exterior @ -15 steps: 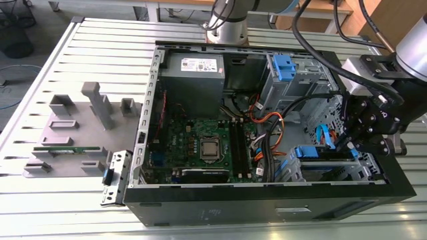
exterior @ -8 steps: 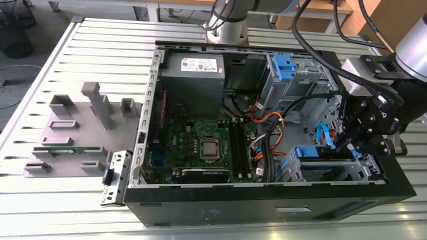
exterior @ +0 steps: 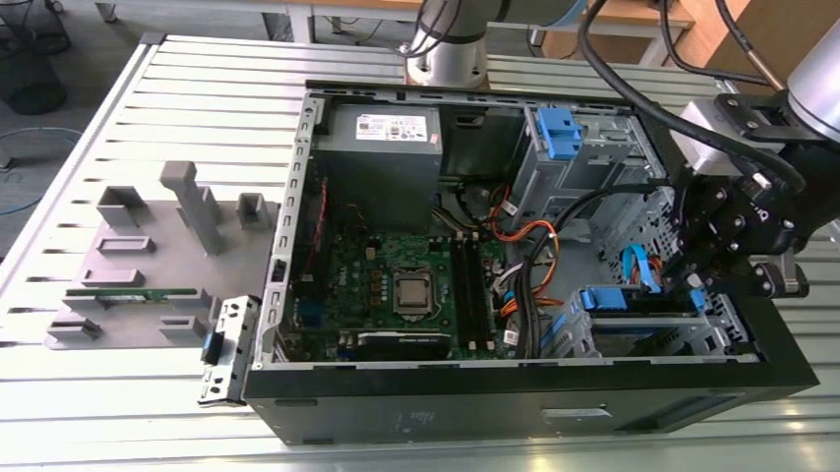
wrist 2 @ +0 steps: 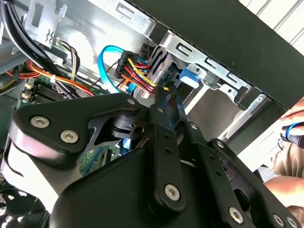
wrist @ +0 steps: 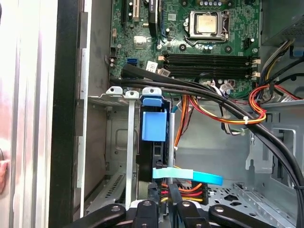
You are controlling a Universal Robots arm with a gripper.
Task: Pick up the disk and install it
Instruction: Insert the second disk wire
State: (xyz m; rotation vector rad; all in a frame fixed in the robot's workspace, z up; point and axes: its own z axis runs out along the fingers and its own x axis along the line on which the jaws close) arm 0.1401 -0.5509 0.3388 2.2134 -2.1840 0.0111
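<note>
Exterior view: the gripper [exterior: 691, 280] hangs over the drive bay of the open computer case [exterior: 525, 393], just above the disk [exterior: 628, 303] seated in that bay. First wrist view: the disk [wrist: 154, 137] stands on edge directly ahead of the jaws, which are part open.

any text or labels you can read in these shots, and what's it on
No text here can be read.
White sticker on the power supply: print with a red mark, too small to read.
Processor lid: markings too faint to read.
Motherboard: white lettering, too small to read.
</note>
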